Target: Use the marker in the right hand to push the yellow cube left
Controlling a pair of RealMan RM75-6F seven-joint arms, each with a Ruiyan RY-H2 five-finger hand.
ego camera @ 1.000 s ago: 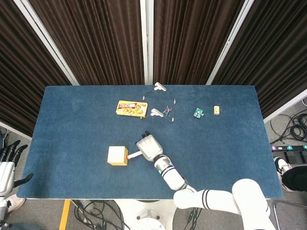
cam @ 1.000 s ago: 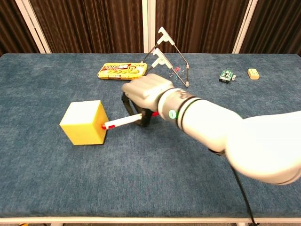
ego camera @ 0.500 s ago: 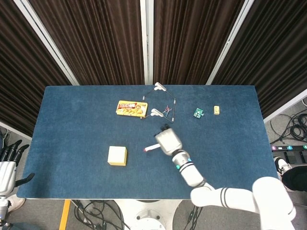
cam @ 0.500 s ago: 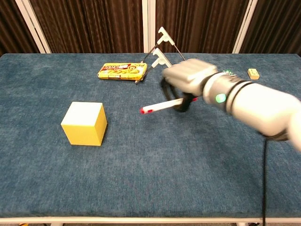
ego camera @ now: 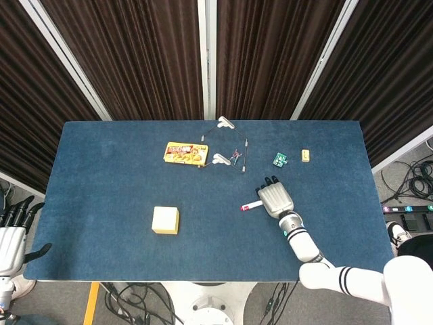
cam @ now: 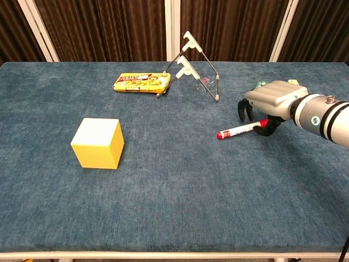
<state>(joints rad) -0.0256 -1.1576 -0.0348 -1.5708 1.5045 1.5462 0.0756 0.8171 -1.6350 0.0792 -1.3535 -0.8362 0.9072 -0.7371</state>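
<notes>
We see the right robot hand [cam: 271,102] letting go of the marker [cam: 238,130] well to the right of the yellow cube [cam: 97,143] on the table [cam: 174,218], so any further leftward push would need a fresh approach.

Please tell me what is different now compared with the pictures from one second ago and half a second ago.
The right hand, now letting go of the marker, has pulled away to the right; a second ago the marker's tip touched the yellow cube, and now there is a wide gap between them. The cube has stayed put, as have the yellow box and the left hand off the table's edge.
</notes>
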